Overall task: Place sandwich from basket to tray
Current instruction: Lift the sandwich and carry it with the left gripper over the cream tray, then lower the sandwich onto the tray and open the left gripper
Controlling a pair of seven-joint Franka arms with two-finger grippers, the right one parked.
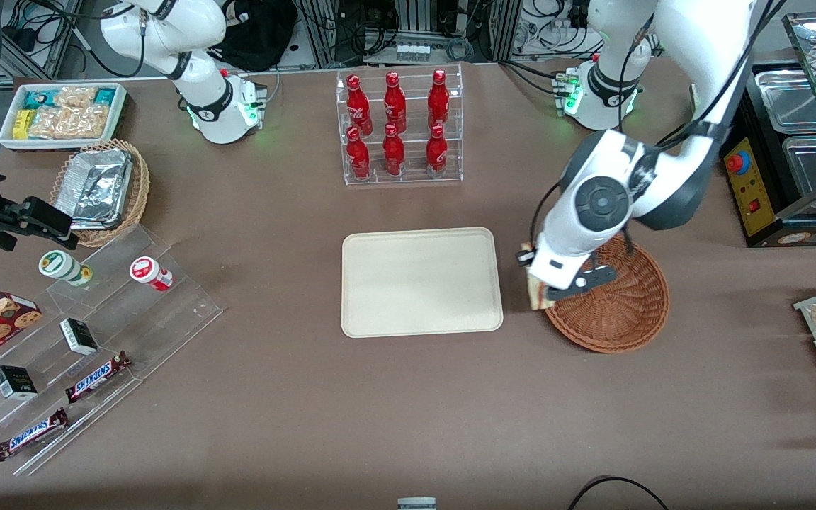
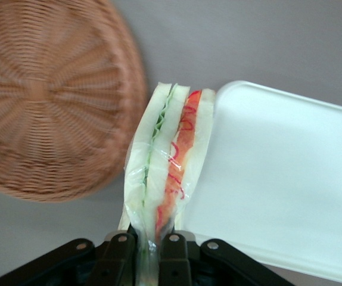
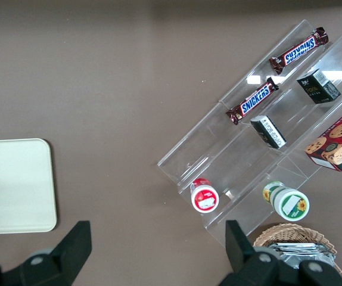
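One sandwich [image 2: 168, 161] clamped in end effector [image 2: 148, 253], above table

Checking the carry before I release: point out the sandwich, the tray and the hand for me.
sandwich [image 2: 168, 152]: left wrist view, on its layered cut edge.
tray [image 1: 422, 283]: front view, on its bare flat middle.
hand [image 2: 150, 250]: left wrist view, between the fingertips clamped on the sandwich, above the gap between basket [image 2: 46, 101] and tray.

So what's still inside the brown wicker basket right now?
Nothing visible: the basket shows bare weave. The gripper holds the wrapped sandwich above the table between basket and tray. In the front view, the arm covers part of the basket.
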